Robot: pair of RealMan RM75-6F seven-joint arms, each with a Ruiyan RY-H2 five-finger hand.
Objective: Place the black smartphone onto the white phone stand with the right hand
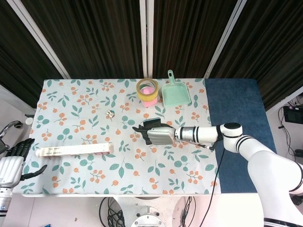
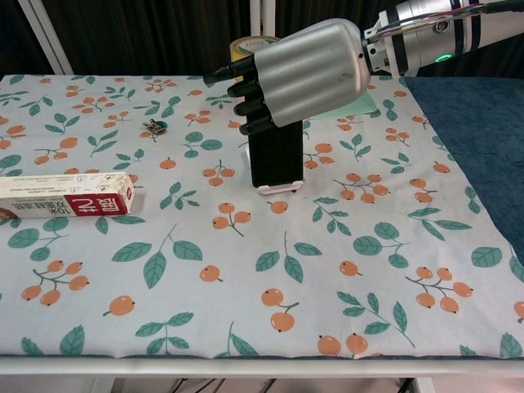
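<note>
Chest view shows the black smartphone [image 2: 277, 157] standing nearly upright on the white phone stand [image 2: 277, 187], near the middle of the worktop [image 2: 344, 270]. Over its top edge sits the right hand [image 2: 301, 72], dark fingers [image 2: 244, 86] curled; whether they clasp the phone or merely touch it I cannot tell. Head view catches the left hand [image 1: 13, 161] off the worktop's left edge, holding nothing, fingers apart. A long baking-paper box [image 2: 65, 195] lies well to the left.

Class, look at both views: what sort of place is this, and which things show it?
Probably a robot test lab: a table with a leaf-print cloth, dark curtains behind, loose cables beneath, and a robot right hand.
</note>
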